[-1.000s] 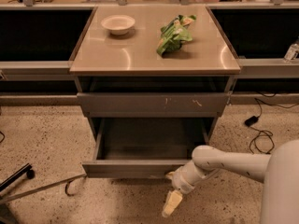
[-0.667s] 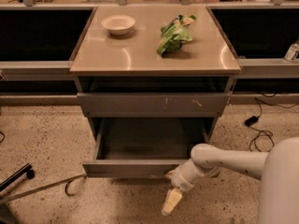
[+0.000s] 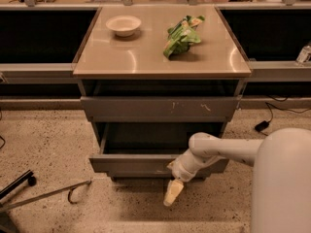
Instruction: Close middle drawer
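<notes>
The middle drawer [image 3: 141,165] is a wide grey drawer with a plain front. It stands pulled partway out of the cabinet [image 3: 160,57], below the scratched drawer front [image 3: 160,108]. Its dark tray shows behind the front. My gripper [image 3: 173,193], cream-coloured, hangs at the end of my white arm [image 3: 218,152]. It sits just in front of and below the drawer front, right of its centre, and the wrist is against the front.
A white bowl [image 3: 123,25] and a green chip bag [image 3: 182,34] lie on the cabinet top. Dark open shelving runs left and right. A black cable [image 3: 265,125] lies on the floor at right, and a metal leg with a hook [image 3: 43,195] at left.
The drawer front has moved in toward the cabinet, so less of the tray shows. My gripper and wrist have moved with it, up and toward the cabinet.
</notes>
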Tool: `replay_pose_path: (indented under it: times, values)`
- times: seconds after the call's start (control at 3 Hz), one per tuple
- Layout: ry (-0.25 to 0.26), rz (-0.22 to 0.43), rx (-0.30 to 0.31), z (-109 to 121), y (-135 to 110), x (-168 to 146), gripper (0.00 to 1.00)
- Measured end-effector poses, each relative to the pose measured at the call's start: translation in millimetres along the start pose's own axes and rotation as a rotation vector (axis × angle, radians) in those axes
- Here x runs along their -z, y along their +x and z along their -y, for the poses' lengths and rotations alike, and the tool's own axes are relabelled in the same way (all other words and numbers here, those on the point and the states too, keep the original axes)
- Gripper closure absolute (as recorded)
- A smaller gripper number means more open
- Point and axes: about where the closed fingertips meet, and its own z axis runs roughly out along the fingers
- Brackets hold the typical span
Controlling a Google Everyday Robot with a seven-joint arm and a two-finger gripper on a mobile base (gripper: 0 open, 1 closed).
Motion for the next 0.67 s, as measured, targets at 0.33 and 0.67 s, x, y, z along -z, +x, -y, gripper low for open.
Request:
replay_pose_path:
  times: [0.33,0.67]
  values:
    - [0.034,-0.023,0.034,14.5,-17.4,10.3,0.0]
    - [0.034,-0.023,0.034,14.5,-17.4,10.3,0.0]
